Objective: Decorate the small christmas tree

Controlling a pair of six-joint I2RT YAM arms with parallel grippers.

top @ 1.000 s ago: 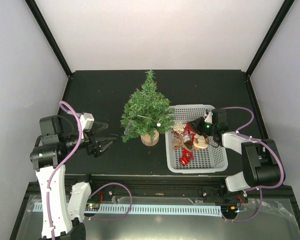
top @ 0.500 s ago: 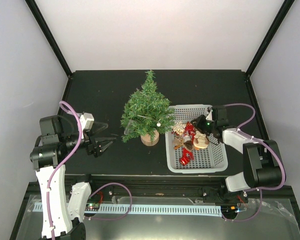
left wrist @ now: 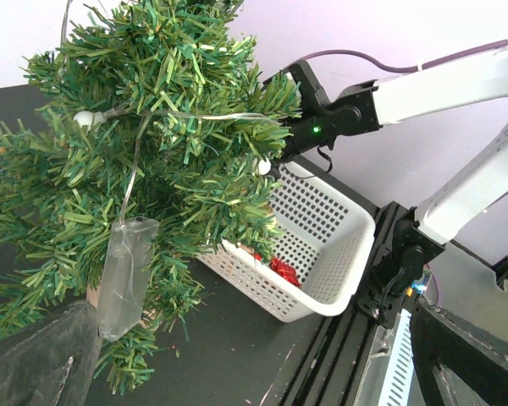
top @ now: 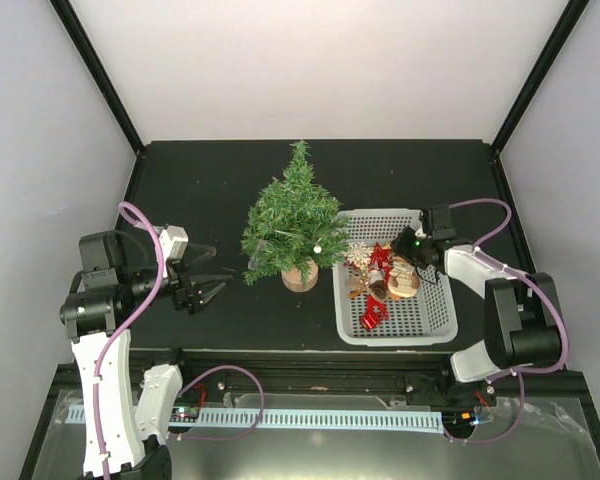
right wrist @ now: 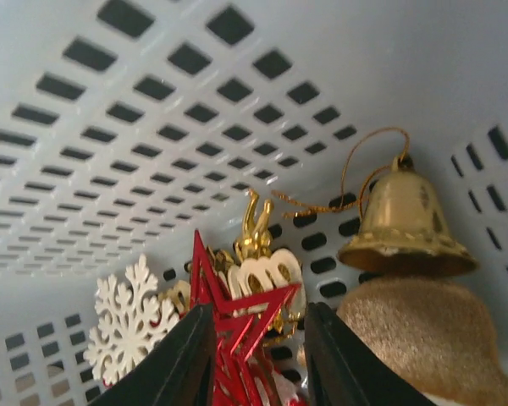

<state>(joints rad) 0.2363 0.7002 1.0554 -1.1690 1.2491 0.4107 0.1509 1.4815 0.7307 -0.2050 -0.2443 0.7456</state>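
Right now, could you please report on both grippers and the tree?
Left gripper open, left of the small christmas tree. Right gripper in the white basket, straddling a red star, grip unclear. Tree upright, string lights on.

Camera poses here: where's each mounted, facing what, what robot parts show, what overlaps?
Top external: above and behind the bases, looking down on the table, small christmas tree and white basket; left arm and right arm show.
Left wrist: on the left arm, facing right past the tree toward the basket; blurred left fingers in the bottom corners.
Right wrist: inside the basket, facing its wall, red star and gold bell; right fingers at the bottom.
Shared: top and left wrist both show tree, basket and right arm.
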